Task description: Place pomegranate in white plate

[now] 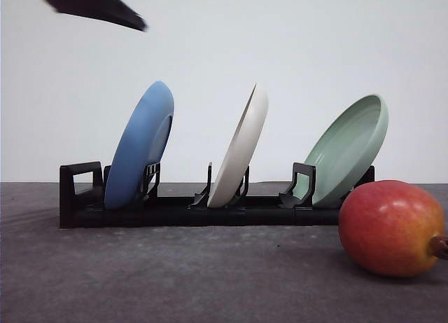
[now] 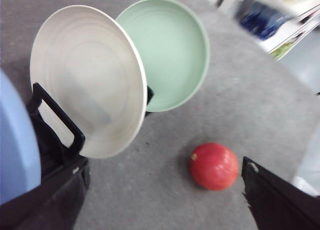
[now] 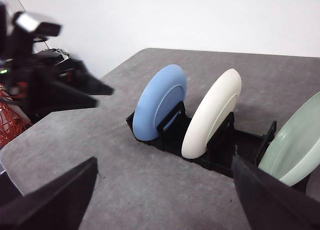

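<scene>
pomegranate (image 1: pixel 390 228) sits on the grey desk (image 1: pixel 175 274) at the robot's right, in front of the rack's right end, not touching any plate. calyx points off to the right in the front view, so its axis runs roughly sideways, lying on its side. white plate (image 1: pixel 241 149) stands on edge in the middle slot of the black rack (image 1: pixel 168 209), blue plate (image 1: pixel 140 149) to its left, pale green plate (image 1: pixel 348 149) to its right. white plate is not flat yet, tilted in the slot.

left gripper (image 2: pixel 165 210) hangs above the rack; in the left wrist view the fruit (image 2: pixel 214 166) lies between the two dark fingers (image 2: pixel 280 200), nearer the one on the fruit side, fingers spread wide, nothing in them. right gripper (image 3: pixel 165 200) looks over the rack from the side, fingers (image 3: pixel 50 200) spread too, empty; green plate (image 3: pixel 292 150) close by one finger.

key relation: fruit lies on the robot's right side, so the right arm looks the nearer one by position, though the left wrist camera already has the fruit lined up ahead of its fingers. judgement: task not started, fruit ungrasped, plate in rack. round glossy fruit could roll when touched.
</scene>
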`<state>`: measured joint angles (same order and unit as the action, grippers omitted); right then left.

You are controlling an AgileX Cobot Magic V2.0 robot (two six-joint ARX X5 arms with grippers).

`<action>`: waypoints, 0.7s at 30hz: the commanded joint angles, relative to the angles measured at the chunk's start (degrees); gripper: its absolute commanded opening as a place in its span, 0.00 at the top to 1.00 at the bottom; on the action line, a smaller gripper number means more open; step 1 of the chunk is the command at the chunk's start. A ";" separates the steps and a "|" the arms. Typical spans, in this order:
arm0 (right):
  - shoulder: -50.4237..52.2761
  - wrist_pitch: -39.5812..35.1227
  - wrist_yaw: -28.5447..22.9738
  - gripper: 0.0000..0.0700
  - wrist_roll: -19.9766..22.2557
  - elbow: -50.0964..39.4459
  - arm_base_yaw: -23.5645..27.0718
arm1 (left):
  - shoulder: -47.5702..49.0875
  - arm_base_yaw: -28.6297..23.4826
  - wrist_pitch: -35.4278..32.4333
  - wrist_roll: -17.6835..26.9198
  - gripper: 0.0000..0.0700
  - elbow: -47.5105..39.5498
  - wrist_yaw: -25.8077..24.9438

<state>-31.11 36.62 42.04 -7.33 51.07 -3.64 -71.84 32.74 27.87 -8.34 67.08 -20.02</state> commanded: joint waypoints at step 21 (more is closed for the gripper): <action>-0.24 -0.52 -0.04 0.22 -0.15 1.05 -0.02 | -33.24 9.39 -0.40 3.80 0.16 23.10 15.66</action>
<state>-31.11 36.62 42.04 -7.33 51.07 -3.64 -103.83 41.54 28.10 -5.30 88.66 -4.59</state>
